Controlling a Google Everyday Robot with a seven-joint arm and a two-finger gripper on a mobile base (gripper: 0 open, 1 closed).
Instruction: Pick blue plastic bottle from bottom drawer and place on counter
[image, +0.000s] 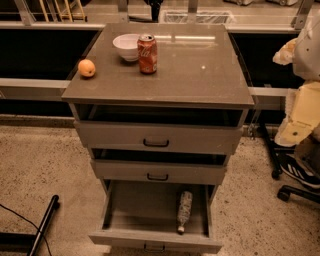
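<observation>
the end effector (298, 122) seems to be the pale cream part hanging at the right edge of the camera view, folded close to the robot. whether it is apart or together i cannot tell, and nothing is seen held in it.

in this one view, the blue plastic bottle (184, 211) lies well below and to the left of the end effector. it is on its side in the open bottom drawer (150, 239), near the drawer's right wall, with its capped neck pointing at the drawer front. the surface (200, 75) is to the left of the end effector and a little above it. on its far left part stand a red soda can (147, 53), a white bowl (125, 46) touching or just behind the can, and an orange (86, 68) near the left edge. the half of the surface nearer the end effector is bare.

the task looks not yet begun. the risks from here:
- the middle drawer (157, 172) and top drawer (157, 137) are partly open and sit behind the bottle, so a descent too far back could strike their fronts.
- the bottle is round, crinkled and light. a touch off its middle may roll it against the wall or squeeze it out of the grasp.
- the nearby right wall leaves little room on that side.
- setting it down too far left could knock the can.
</observation>
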